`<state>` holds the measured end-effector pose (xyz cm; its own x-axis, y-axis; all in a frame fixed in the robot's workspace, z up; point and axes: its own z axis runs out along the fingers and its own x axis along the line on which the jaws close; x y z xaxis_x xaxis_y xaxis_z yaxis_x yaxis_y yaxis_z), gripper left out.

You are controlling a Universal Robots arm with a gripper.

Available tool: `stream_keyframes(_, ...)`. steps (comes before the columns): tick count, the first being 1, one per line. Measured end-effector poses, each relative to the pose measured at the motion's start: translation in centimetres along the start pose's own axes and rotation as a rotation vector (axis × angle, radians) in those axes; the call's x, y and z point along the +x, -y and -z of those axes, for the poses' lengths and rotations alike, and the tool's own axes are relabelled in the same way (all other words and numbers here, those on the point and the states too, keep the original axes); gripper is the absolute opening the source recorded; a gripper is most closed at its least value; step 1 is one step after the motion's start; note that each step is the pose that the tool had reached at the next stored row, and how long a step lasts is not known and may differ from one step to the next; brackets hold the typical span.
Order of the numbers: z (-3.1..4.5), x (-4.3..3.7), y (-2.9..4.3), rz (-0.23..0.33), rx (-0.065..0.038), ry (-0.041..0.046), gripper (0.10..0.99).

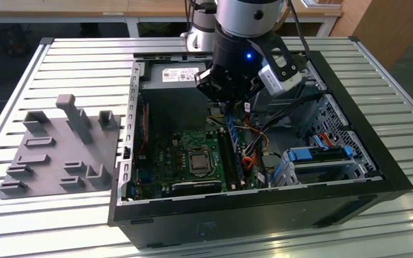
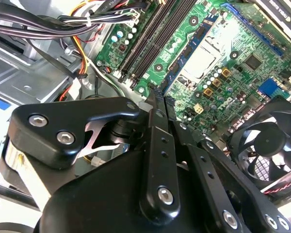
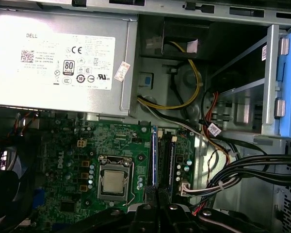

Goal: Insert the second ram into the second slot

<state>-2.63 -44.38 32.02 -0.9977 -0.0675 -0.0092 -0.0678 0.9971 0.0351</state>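
Gripper [image 2: 165,98] is closed narrowly on the second ram [image 3: 154,155], held edge-on just beneath its fingertips along the motherboard [image 3: 63,160] memory slots [image 3: 169,160]; seating looks unfinished.

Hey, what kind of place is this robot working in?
Probably a robotics lab or test workshop rather than a factory line. An open desktop computer case sits on a slatted aluminium table, a grey fixture plate lies beside it, and wooden desks stand behind.
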Motion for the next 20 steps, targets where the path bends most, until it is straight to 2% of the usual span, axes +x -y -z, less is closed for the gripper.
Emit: stream_keyframes(20, -0.73, 0.05, 0.16, -0.013, 0.002, -0.0003, 0.129)
